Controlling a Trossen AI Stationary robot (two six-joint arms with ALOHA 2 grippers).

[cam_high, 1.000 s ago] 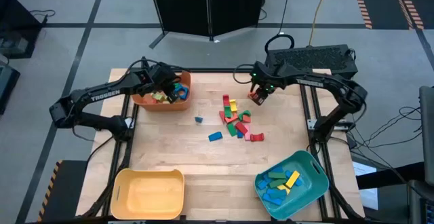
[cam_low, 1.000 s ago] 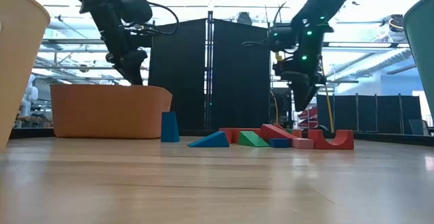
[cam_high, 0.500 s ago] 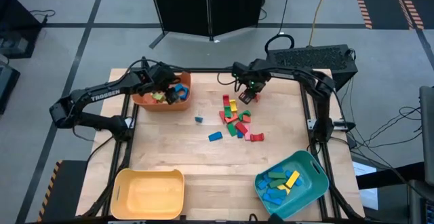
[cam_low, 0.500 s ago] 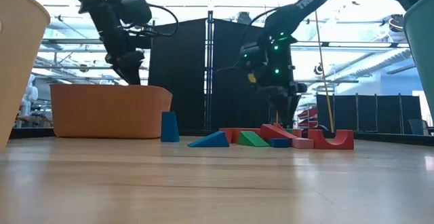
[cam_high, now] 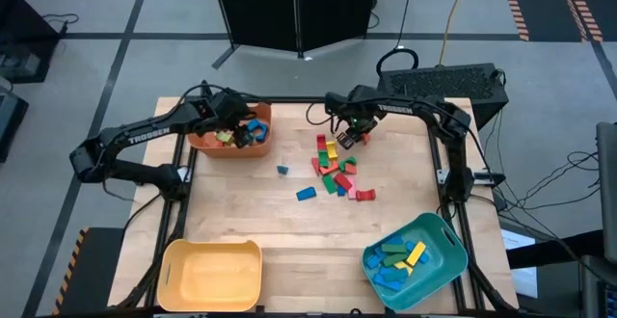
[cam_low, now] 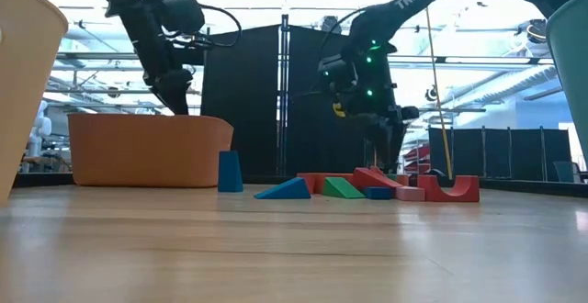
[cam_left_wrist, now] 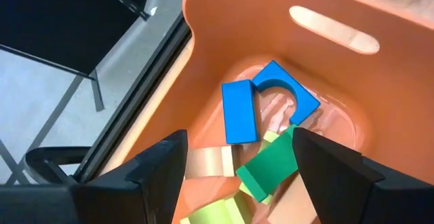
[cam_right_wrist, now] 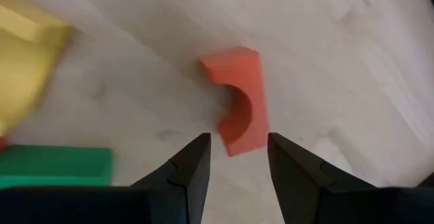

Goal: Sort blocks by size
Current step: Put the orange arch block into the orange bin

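Your left gripper hangs with fingers spread over the smooth orange plastic bin, where one blue arch and one blue bar lie among matte foam blocks. Your right gripper hovers part-open and empty over one red arch on the wood-grain table, beside the loose blocks.

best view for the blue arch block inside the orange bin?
Left wrist view. It looks down at a slant into the orange bin between the open left gripper, so the blue arch block shows whole beside a blue bar. The high view shows it only small in the bin. The low view shows just the bin's wall; the right wrist view misses it.
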